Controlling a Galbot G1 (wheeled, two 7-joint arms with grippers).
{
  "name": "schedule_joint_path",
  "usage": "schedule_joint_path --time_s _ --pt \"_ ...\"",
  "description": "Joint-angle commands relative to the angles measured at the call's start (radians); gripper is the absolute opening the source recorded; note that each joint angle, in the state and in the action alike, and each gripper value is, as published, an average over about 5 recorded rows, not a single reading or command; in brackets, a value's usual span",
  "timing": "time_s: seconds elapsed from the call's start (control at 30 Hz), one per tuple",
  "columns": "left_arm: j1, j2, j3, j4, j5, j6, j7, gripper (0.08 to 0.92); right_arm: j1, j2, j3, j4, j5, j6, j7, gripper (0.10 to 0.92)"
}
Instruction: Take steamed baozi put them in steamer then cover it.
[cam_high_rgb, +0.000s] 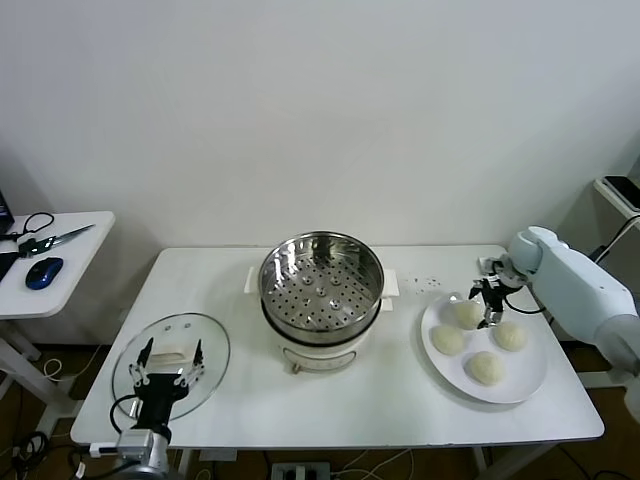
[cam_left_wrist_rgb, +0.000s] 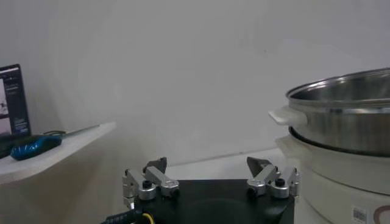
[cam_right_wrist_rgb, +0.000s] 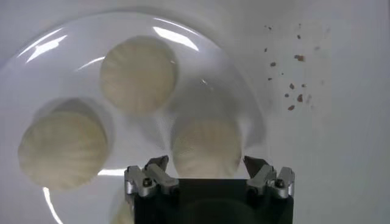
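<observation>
Four cream-white baozi lie on a white plate (cam_high_rgb: 520, 385) at the table's right. My right gripper (cam_high_rgb: 487, 303) hangs open just above the rear bun (cam_high_rgb: 466, 313). In the right wrist view that bun (cam_right_wrist_rgb: 206, 145) sits between the spread fingertips of the gripper (cam_right_wrist_rgb: 206, 163), apart from them. Two more buns (cam_right_wrist_rgb: 139, 74) (cam_right_wrist_rgb: 63, 150) lie beyond. The steel steamer (cam_high_rgb: 321, 282) stands empty on its white pot base at the table's middle. The glass cover (cam_high_rgb: 172, 362) lies flat at the front left. My left gripper (cam_high_rgb: 168, 378) is open over it, idle.
A side table (cam_high_rgb: 55, 265) at the left holds scissors and a blue mouse (cam_high_rgb: 43, 272). Brown crumbs (cam_right_wrist_rgb: 291, 67) speckle the table behind the plate. The steamer's side (cam_left_wrist_rgb: 344, 115) fills the left wrist view beside the left gripper (cam_left_wrist_rgb: 207, 167).
</observation>
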Motion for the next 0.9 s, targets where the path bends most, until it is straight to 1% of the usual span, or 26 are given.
schedule_joint_path --time_s 0.03,0.13,0.33,0.63,0.77,0.9 --pt "-0.002 -0.002 -0.001 0.003 0.001 0.003 0.001 0.823 -0.002 0.028 0.022 -0.040 -0.038 0.014 0.000 0.822" --pt "-0.005 -0.002 -0.001 0.006 0.001 0.003 0.001 0.823 -0.005 0.031 0.026 -0.040 -0.044 0.017 0.000 0.809" --pt "-0.006 -0.006 0.001 0.012 0.002 0.000 0.000 0.823 -0.006 0.031 0.027 -0.039 -0.054 0.020 -0.005 0.743" --pt "-0.006 -0.002 0.001 0.012 -0.001 -0.002 0.001 0.823 0.004 0.024 0.030 -0.026 -0.048 0.040 -0.013 0.706" --pt "-0.005 0.003 0.000 0.009 -0.002 0.000 0.002 0.823 0.069 -0.004 -0.034 0.037 0.015 0.065 -0.030 0.704" --pt "-0.003 0.010 -0.001 0.005 -0.003 0.003 0.002 0.823 0.216 -0.038 -0.213 0.142 0.146 0.087 -0.050 0.704"
